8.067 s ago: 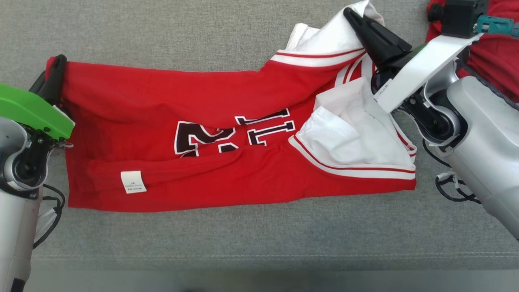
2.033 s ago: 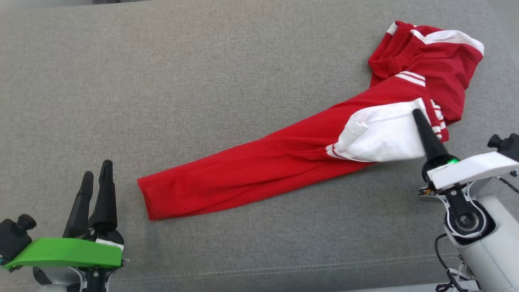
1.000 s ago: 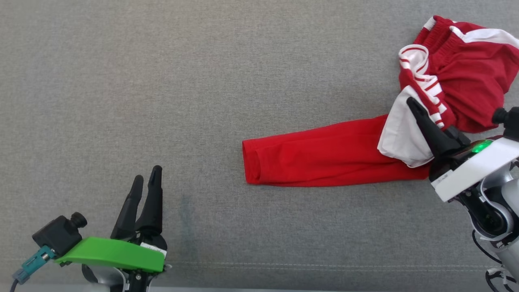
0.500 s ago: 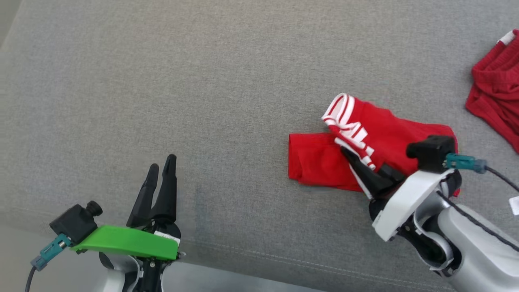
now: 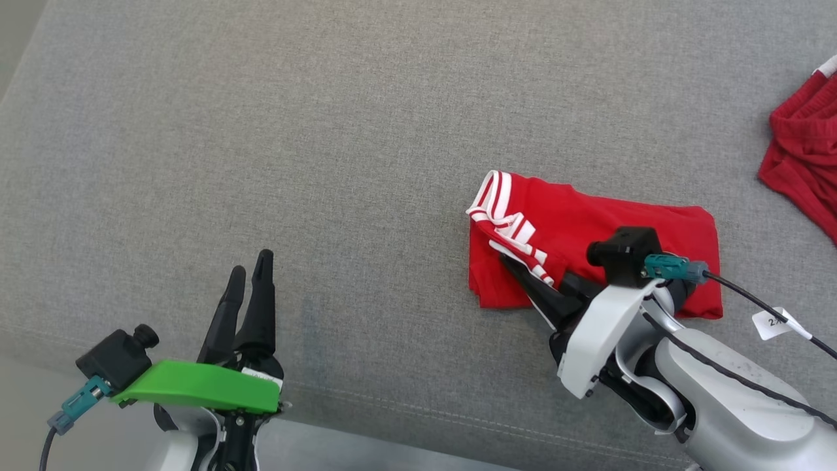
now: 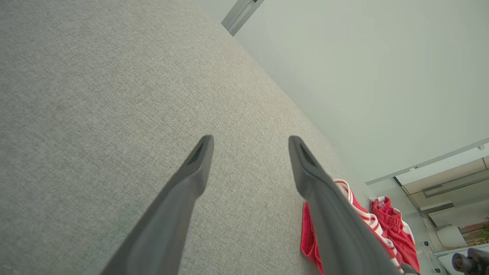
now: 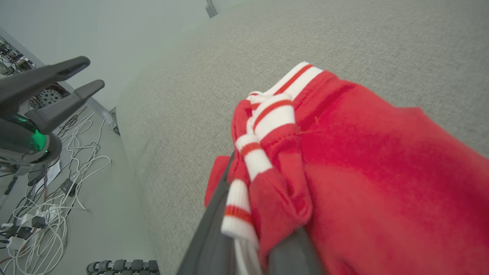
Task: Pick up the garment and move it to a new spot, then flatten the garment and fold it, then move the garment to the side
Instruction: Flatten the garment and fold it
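The garment (image 5: 628, 229) lies as a short folded red pack on the grey cushion (image 5: 327, 131), its red-and-white striped trim (image 5: 500, 209) at its left end. My right gripper (image 5: 516, 268) is shut on that trimmed end, low over the pack. In the right wrist view the garment (image 7: 382, 172) bunches between my dark fingers (image 7: 208, 244). My left gripper (image 5: 248, 281) hovers open and holding nothing near the front left; its fingers stand well apart in the left wrist view (image 6: 250, 139), with the garment (image 6: 307, 233) beyond the right finger.
Another red piece of clothing (image 5: 804, 163) lies at the far right edge of the cushion. A cable with a white tag (image 5: 775, 324) trails from my right wrist. The cushion's front seam (image 5: 458, 415) runs along the bottom. Loose cables (image 7: 49, 214) cover the floor beside it.
The head camera has shifted. My right gripper has carried the trimmed end leftward over the red strip, so the garment now lies doubled over. The left gripper stays open.
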Tool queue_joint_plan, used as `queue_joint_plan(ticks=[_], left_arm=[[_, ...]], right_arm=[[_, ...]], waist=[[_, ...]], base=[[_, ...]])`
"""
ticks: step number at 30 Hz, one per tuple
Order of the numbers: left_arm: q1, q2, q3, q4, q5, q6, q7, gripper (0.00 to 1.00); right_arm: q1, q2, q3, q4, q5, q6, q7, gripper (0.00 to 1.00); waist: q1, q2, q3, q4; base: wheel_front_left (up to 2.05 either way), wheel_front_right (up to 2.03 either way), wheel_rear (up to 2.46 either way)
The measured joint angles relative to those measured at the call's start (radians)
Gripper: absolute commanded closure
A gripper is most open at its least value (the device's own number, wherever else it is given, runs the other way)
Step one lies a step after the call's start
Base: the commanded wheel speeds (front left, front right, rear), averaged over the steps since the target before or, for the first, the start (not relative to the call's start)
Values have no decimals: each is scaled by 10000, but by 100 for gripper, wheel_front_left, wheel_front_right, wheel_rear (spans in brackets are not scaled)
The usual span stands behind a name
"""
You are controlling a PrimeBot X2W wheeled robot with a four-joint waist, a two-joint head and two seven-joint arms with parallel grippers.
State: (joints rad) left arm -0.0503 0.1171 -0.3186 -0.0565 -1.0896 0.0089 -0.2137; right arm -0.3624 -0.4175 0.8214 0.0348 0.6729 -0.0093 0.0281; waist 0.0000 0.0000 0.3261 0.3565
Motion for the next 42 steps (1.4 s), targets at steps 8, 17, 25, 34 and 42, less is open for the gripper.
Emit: queue_joint_plan(ticks=[8,17,25,34,42], left_arm=[[-105,-4,48,249,0,-84,-48,0],[-110,-6,107,470,0,-102,-75,0],[-120,21,219,621,0,-105,-79,0],[-136,48,247,825,0,-176,-81,0],[-134,305,451,796,40,-173,-88,0]], right_arm=[[-100,226,407,148,-173,207,31,100],[-200,236,708,420,-337,357,174,100],[-201,244,1049,740,-560,566,316,68],[-210,500,1532,1110,-571,834,447,0],[-192,1141,1605,1074,-261,970,236,0]], waist=[[0,0,-186,-170],[0,0,-260,-344],[0,0,-299,-497],[0,0,-533,-654],[0,0,-815,-939]], base=[[0,0,0],[0,0,0],[0,0,0],[0,0,0],[0,0,0]])
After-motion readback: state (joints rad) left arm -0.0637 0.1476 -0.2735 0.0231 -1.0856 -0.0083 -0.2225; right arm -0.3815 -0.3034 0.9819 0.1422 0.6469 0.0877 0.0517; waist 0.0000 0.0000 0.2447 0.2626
